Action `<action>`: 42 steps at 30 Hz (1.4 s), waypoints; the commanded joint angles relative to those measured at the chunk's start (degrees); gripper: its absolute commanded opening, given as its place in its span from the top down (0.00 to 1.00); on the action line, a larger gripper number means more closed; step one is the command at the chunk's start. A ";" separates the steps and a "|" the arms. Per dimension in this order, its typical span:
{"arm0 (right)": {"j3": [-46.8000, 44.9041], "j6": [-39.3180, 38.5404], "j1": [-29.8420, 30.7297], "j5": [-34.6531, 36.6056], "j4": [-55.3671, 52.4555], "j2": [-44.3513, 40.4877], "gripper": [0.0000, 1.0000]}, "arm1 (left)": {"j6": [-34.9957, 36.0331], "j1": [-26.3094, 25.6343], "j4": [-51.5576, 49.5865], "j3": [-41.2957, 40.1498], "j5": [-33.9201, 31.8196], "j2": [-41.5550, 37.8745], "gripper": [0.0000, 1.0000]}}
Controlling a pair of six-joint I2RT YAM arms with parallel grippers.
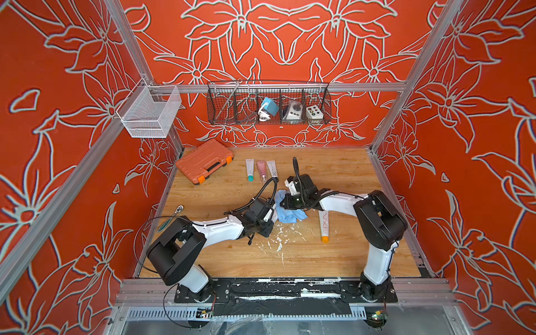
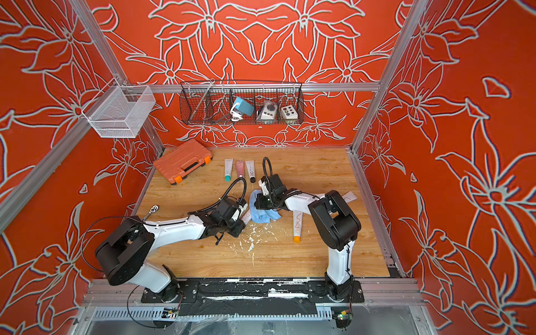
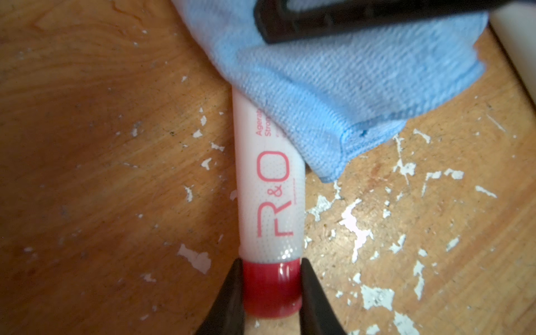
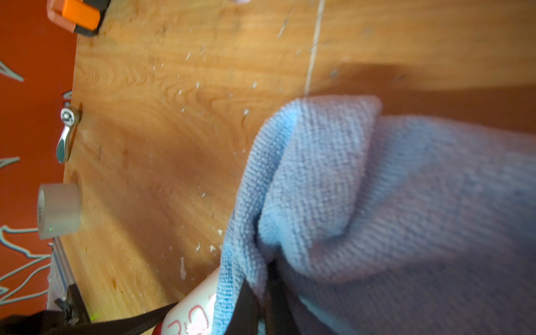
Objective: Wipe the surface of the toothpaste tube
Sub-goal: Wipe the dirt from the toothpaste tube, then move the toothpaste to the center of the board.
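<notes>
Red "R&O" on white toothpaste tube [image 3: 269,203]

A robot lab test cell: aluminium frame rails [image 1: 362,87] and red floral-print walls [image 1: 290,34] enclose a scuffed wooden tabletop [image 1: 333,174], a hanging wire basket [image 1: 226,111] and bolted-down robot arms [image 1: 342,200].

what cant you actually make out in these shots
Tube, far end and part of its small print: left wrist view, under the cloth.
Tube in both top views: mostly hidden below the left gripper, which clamps its red cap.
Right gripper tips: right wrist view, buried in blurred cloth folds.
Back tubes: labels too small in both top views.
</notes>
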 commanded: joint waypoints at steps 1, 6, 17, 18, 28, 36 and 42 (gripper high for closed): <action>-2.72 1.30 1.71 -1.77 2.22 1.19 1.00 | 0.53 -0.04 1.25 0.18 0.84 -0.41 0.86; -7.64 4.89 3.78 -2.69 6.78 0.55 1.00 | 0.45 -0.04 1.19 0.14 0.58 -0.43 0.86; -16.80 15.69 10.11 -3.23 19.32 -3.90 1.00 | 0.01 -0.04 1.41 0.14 0.23 -0.19 0.86; -17.27 16.32 10.66 -3.14 20.04 -4.39 1.00 | -0.06 -0.04 1.43 0.14 0.22 -0.17 0.86; -19.68 17.69 12.91 -2.65 21.77 -6.79 1.00 | -0.82 0.05 2.23 -0.13 0.88 -0.08 0.87; -16.04 10.27 11.30 3.10 5.17 -14.49 1.00 | -6.02 0.05 4.33 -0.22 2.37 0.79 0.89; -13.92 4.45 9.12 10.42 -8.17 -25.10 1.00 | -10.55 -0.57 4.34 2.46 0.40 2.97 0.90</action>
